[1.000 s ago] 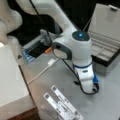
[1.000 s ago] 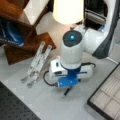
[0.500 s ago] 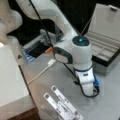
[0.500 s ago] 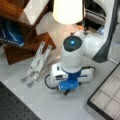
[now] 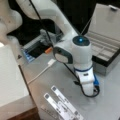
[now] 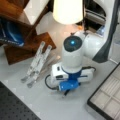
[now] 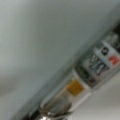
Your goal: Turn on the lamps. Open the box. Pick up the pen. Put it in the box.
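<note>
Right under the pincer (image 6: pixel 67 92), pen (image 7: pixel 82 82), box (image 5: pixel 105 47) open

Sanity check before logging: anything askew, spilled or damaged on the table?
Nothing stands out. The box sits open, lid up, compartments empty. The white strips lie flat. The gripper is low over the table; nothing spilled or broken.

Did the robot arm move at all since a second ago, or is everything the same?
Hardly anything visibly changed. The arm stays bent low over the table, beside the open box; in a front view it may have slid a touch toward the bottom. The gripper itself is visible under the arm. The box lid stays up, the lamp stays lit, and the white strips lie where they were.
</note>
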Robot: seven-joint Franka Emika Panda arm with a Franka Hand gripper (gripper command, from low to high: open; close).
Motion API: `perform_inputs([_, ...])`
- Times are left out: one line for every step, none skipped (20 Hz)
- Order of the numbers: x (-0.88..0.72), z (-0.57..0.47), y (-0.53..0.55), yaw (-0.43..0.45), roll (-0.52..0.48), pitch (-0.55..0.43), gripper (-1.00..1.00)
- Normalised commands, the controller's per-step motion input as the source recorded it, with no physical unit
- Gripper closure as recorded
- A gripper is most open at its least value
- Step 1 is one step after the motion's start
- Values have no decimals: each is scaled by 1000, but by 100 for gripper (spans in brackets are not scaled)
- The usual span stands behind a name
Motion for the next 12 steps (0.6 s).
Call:
perform_inputs([134, -98, 5, -89, 41, -36, 100])
perform_inputs([138, -102, -4, -91, 45, -35, 100])
perform_inputs([141, -102, -9, -93, 47, -34, 100])
perform_inputs([142, -102, -8, -97, 47, -31, 100])
perform_inputs([144, -103, -15, -99, 50, -29, 100])
perform_inputs([145, -103, -22, -100, 50, -29, 100])
perform_inputs([148, -104, -33, -101, 54, -29, 100])
perform_inputs([153, -103, -42, -101, 55, -31, 100])
perform_inputs([156, -102, -50, -103, 54, -31, 100])
perform_inputs([159, -97, -57, -101, 54, -28, 100])
perform_inputs([159, -88, -64, -101, 53, -27, 100])
perform_inputs([158, -83, -65, -102, 53, -26, 100])
